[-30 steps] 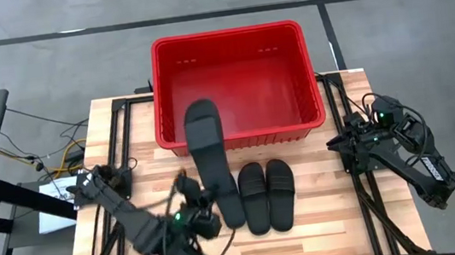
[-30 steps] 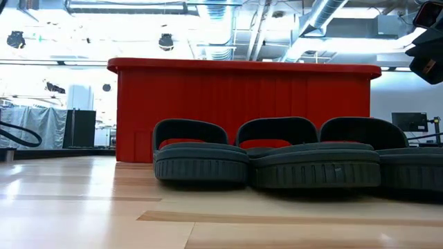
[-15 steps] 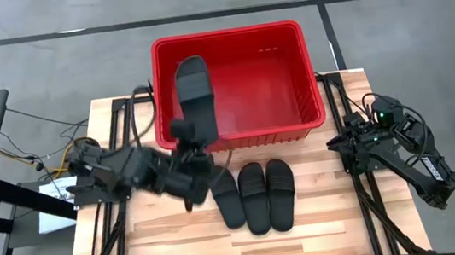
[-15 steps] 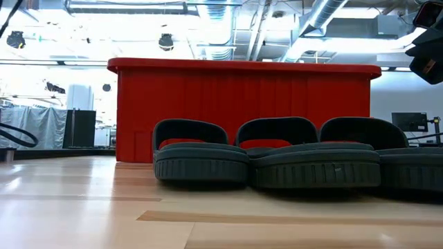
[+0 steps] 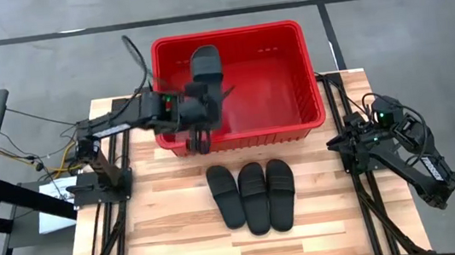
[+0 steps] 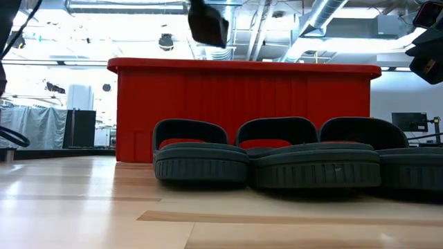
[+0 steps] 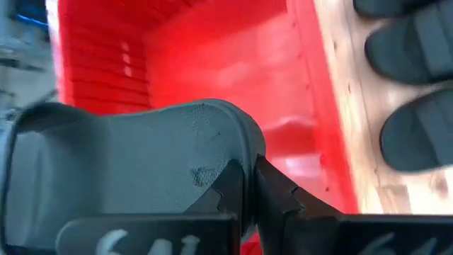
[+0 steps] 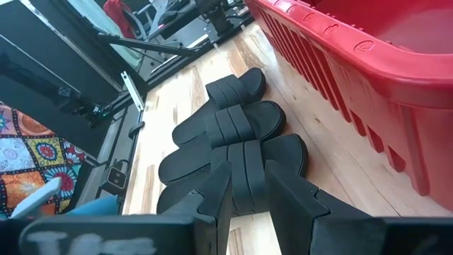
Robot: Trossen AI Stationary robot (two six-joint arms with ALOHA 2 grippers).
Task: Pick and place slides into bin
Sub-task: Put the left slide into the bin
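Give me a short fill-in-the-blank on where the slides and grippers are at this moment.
1. The left gripper holds one slide over the red ____.
2. ____ slides lie side by side on the table.
3. The bin has ____ slides lying in it so far.
4. The right gripper, waiting at the table's edge, is ____.

Missing: bin; three; no; open

My left arm reaches from its base at nine o'clock across toward twelve, wrist held high, the left gripper (image 5: 198,86) clamped tight on a slide (image 5: 204,68); the wrist view shows the fingers (image 7: 228,185) pinched together on it. My right arm sits folded at three o'clock, low by the table's edge, the right gripper (image 8: 248,185) idle with a gap between its fingers.
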